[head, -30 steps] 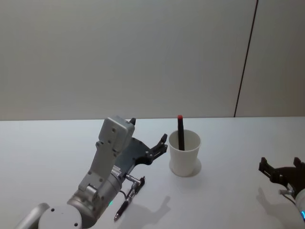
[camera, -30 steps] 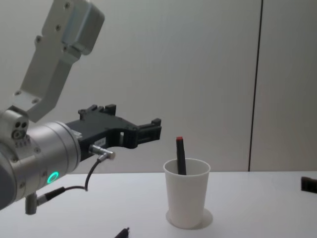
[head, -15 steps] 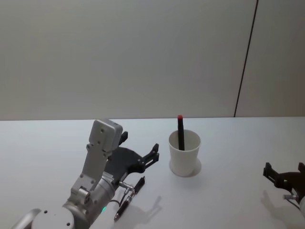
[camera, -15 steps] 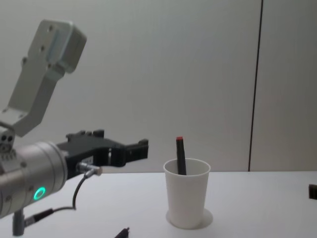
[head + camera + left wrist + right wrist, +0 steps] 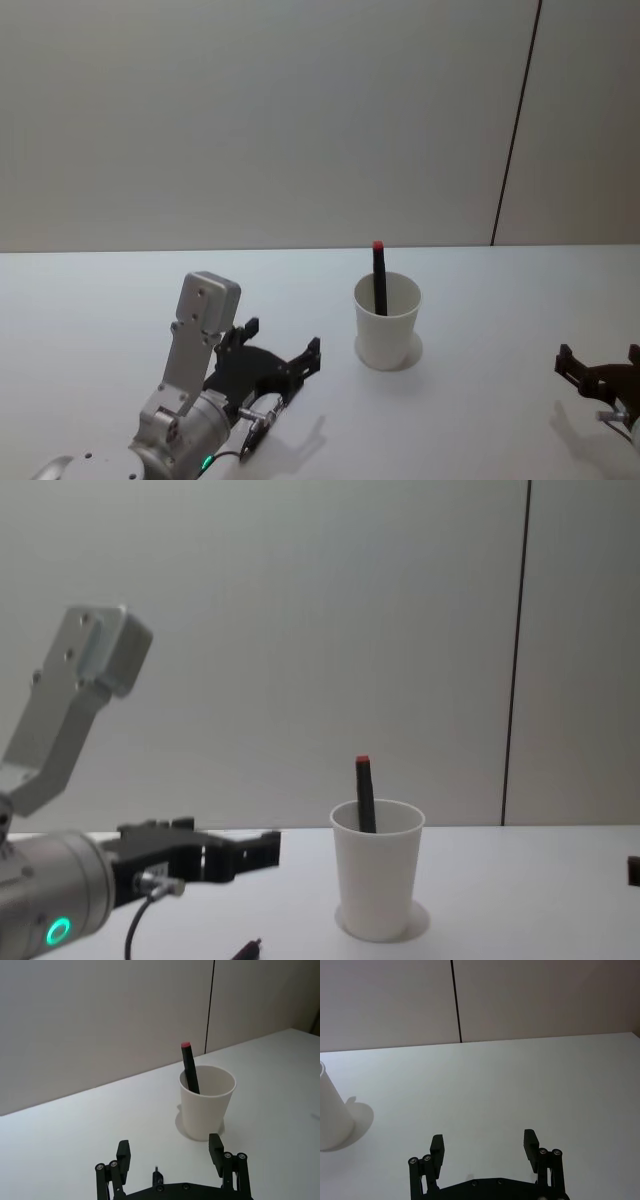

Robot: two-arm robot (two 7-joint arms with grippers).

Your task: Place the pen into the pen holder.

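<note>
The pen holder, a white paper cup (image 5: 387,322), stands mid-table, and a black pen with a red cap (image 5: 379,275) leans inside it. The left wrist view shows the same cup (image 5: 207,1102) and red-capped pen (image 5: 189,1067) ahead of my left gripper (image 5: 170,1152). That gripper (image 5: 283,340) is open and empty, low over the table to the left of the cup. A second dark pen (image 5: 250,440) lies on the table beneath it, mostly hidden; its tip (image 5: 245,950) shows in the chest view. My right gripper (image 5: 483,1146) is open and empty near the table's right side.
The white table (image 5: 480,420) runs wide around the cup, with a plain wall behind. In the right wrist view the cup (image 5: 330,1115) sits far off at the edge. A dark vertical seam (image 5: 515,120) marks the wall.
My left arm has dropped and drawn back from the cup toward the robot, its open gripper now low over the lying pen. The right gripper slid slightly back.
</note>
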